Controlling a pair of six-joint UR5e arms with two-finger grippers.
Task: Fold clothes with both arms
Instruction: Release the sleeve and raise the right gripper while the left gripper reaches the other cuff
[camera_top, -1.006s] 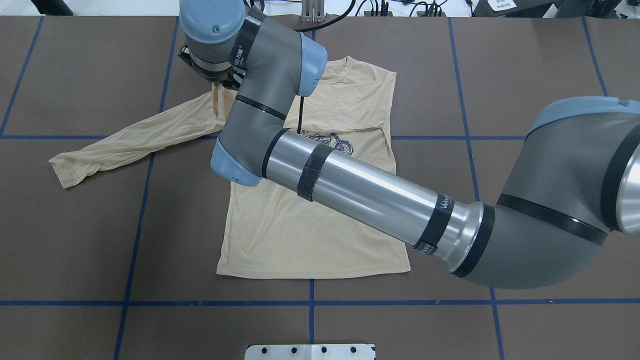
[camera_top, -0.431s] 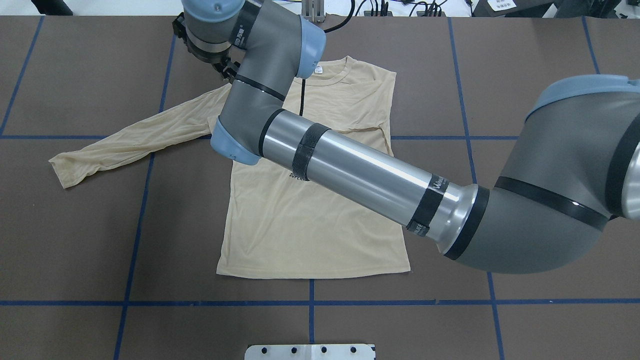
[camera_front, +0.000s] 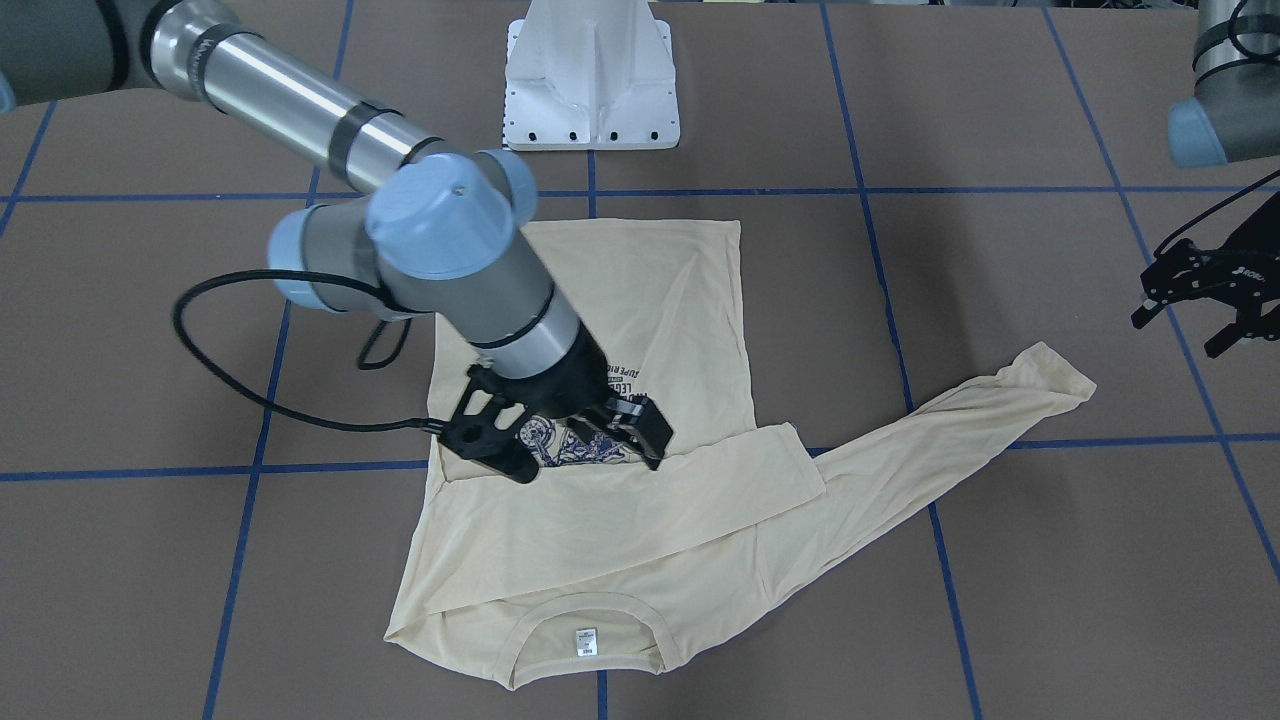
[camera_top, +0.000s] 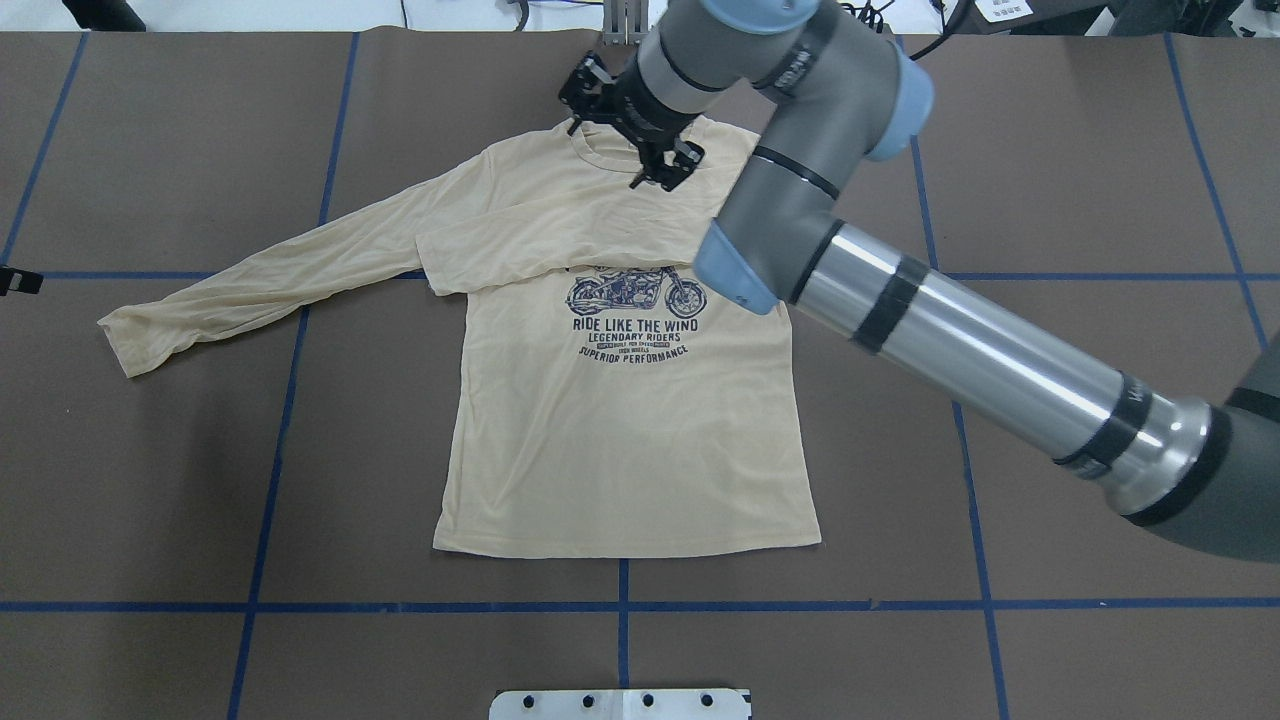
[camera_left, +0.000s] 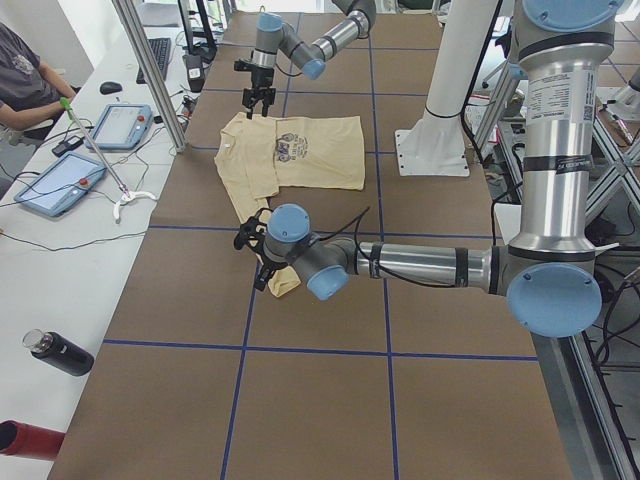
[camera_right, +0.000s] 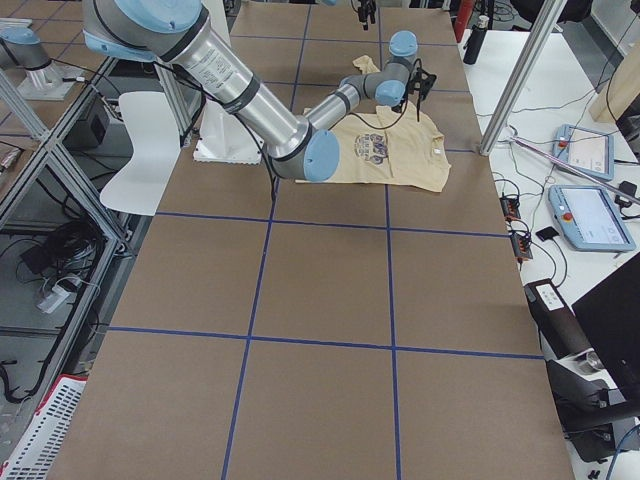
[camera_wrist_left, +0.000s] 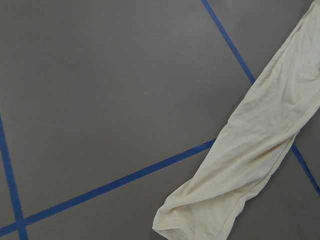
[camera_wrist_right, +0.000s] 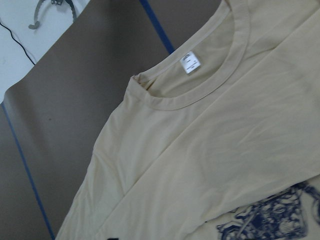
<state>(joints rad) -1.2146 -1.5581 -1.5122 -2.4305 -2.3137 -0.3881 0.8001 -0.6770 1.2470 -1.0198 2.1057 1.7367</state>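
The clothes are one cream-yellow long-sleeved T-shirt (camera_top: 620, 450) lying flat, print up, on the brown table. One sleeve (camera_top: 540, 245) is folded across the chest just above the motorcycle print. The other sleeve (camera_top: 280, 270) stretches out toward my left side, and its cuff lies at the bottom edge of the left wrist view (camera_wrist_left: 260, 150). My right gripper (camera_top: 612, 150) hovers open and empty over the collar, whose white neck label (camera_wrist_right: 190, 62) is in view. From the front, that gripper (camera_front: 588, 465) stands over the print. My left gripper (camera_front: 1175, 337) hangs open and empty beyond the outstretched cuff.
Blue tape lines (camera_top: 622, 605) grid the table. The white pedestal base (camera_front: 592, 80) stands at the robot's edge. A side bench beyond the far edge carries tablets (camera_left: 125, 120) and bottles (camera_left: 60, 352), with a seated person (camera_left: 20, 80) there. Metal poles (camera_left: 150, 70) rise at that edge.
The right gripper has left the folded sleeve's end near the shirt's shoulder and swung right to above the collar. Its arm has moved off the chest, uncovering the print.
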